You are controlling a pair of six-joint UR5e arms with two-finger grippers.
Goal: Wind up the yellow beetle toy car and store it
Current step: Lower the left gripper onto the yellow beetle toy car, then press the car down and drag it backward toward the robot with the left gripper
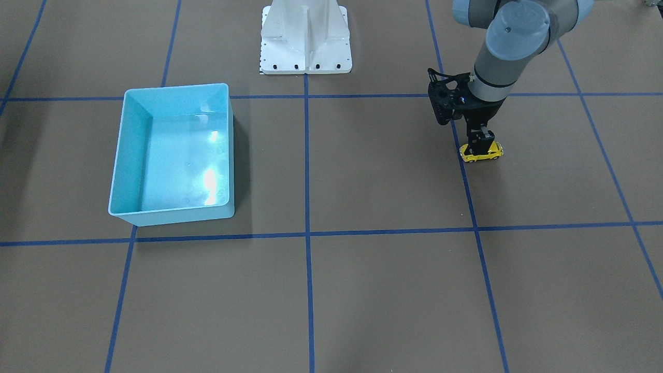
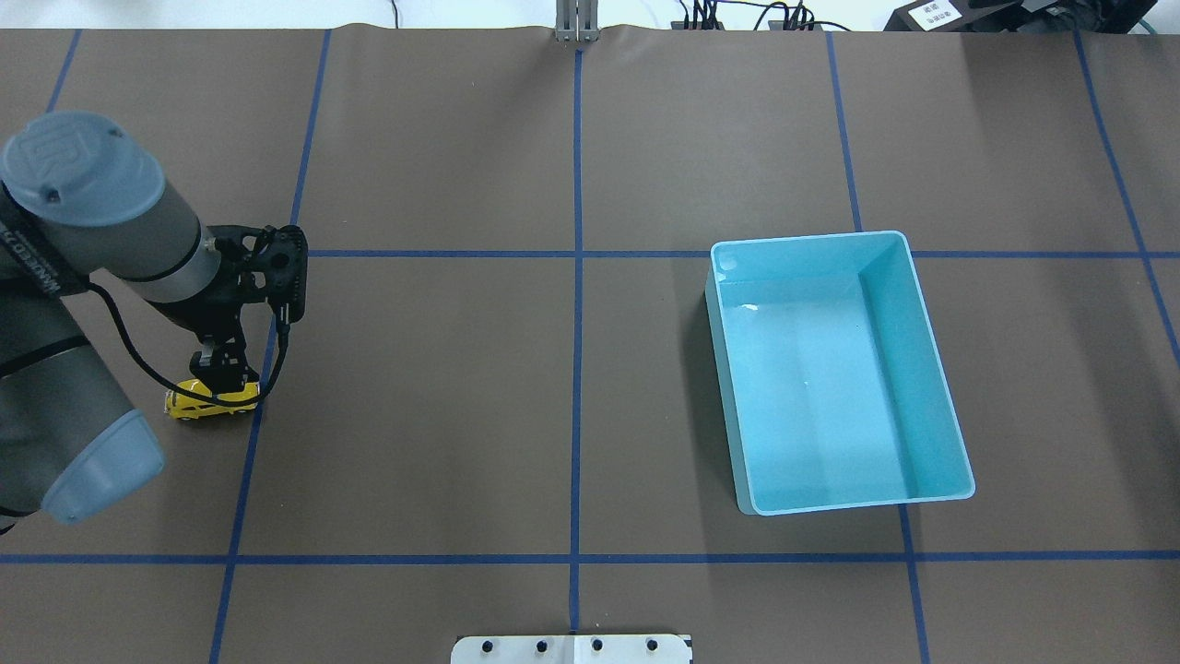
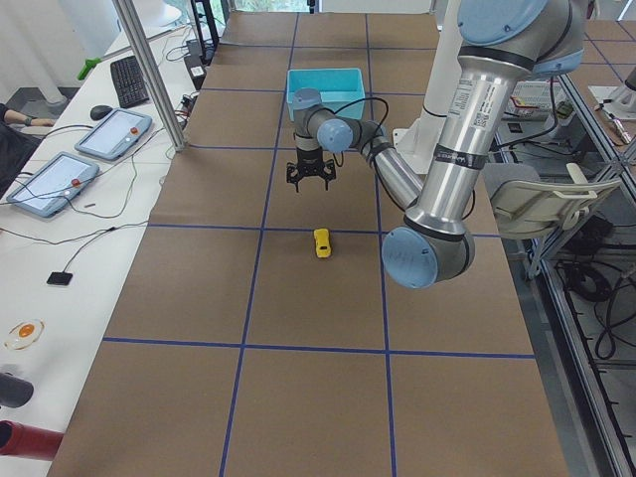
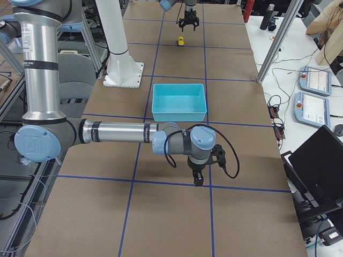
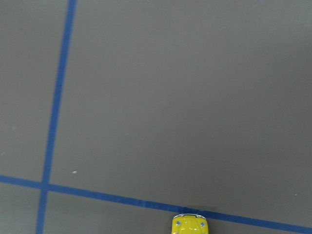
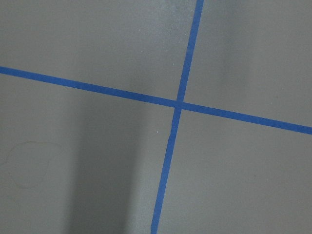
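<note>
Yellow beetle toy car (image 1: 481, 153) sits on the surface (image 1: 388, 171) at robot's left, beside a blue tape line (image 1: 469, 197), well apart from light blue bin (image 1: 171, 217). Left tool (image 3: 311, 182) hangs above it, splayed, grasping nothing. Left wrist view crops the car to one end. Right tool (image 4: 198, 179): holding nothing, cannot tell if open or closed.

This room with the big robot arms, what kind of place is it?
Probably a robot test lab. A grey left arm and right arm stand at a brown table marked with blue tape lines, and the desk beside it holds control tablets and a keyboard.
</note>
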